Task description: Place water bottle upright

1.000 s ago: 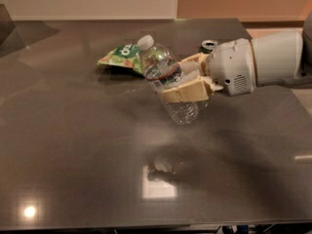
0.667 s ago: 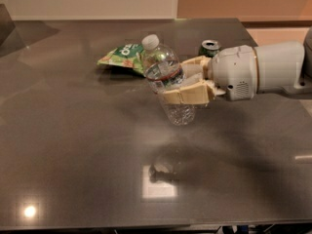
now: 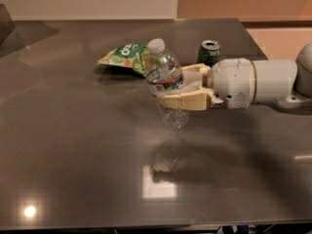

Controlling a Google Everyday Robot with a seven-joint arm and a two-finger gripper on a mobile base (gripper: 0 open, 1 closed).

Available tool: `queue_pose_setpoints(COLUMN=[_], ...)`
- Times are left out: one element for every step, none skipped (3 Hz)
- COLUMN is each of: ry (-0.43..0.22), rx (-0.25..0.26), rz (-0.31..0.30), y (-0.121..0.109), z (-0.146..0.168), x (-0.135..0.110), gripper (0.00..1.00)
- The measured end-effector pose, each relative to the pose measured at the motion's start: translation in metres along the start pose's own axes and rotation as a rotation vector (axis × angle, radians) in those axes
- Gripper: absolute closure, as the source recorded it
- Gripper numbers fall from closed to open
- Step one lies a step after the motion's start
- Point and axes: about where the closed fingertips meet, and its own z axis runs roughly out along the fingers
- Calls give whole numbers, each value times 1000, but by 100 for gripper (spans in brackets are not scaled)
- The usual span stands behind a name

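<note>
Dark grey glossy table [image 3: 73,145]: near edge runs along the bottom of the view, well in front of the bottle; a square patch of glare [image 3: 158,186] and a small round light spot [image 3: 30,211] lie on it, in front of the bottle and in front and far to its left. Bottle's shadow [image 3: 168,162]: just in front of and below the base, apart from it, so the base is judged clear of the surface. Small clear ribbed plastic water bottle [image 3: 163,69], white cap, red-edged label band: mid-table, cap up, leaning slightly left. Cream two-finger gripper [image 3: 173,87]: reaching in from the bottle's right on a white arm [image 3: 253,82], fingers clamped on the bottle at the label band. Change from a second ago: the lean has lessened and the cap sits closer over the base, so the uprighting looks nearly done, with lowering and release outstanding. Green crumpled snack bag [image 3: 124,55]: just behind the bottle, to its left. Green drink can [image 3: 209,51]: behind and to its right, near the far finger. Room: bare surface below, in front and to the left of the bottle; all table edges well apart from it; the only crowding lies behind.
</note>
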Motion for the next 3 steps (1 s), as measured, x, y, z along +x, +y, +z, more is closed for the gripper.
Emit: queue_pose_setpoints(ry=[-45, -98, -154], rx=[-3, 1, -14], rz=[4, -3, -19], y=[3, 2, 1], z=[2, 4, 6], x=[10, 21, 29], gripper=[100, 100, 100])
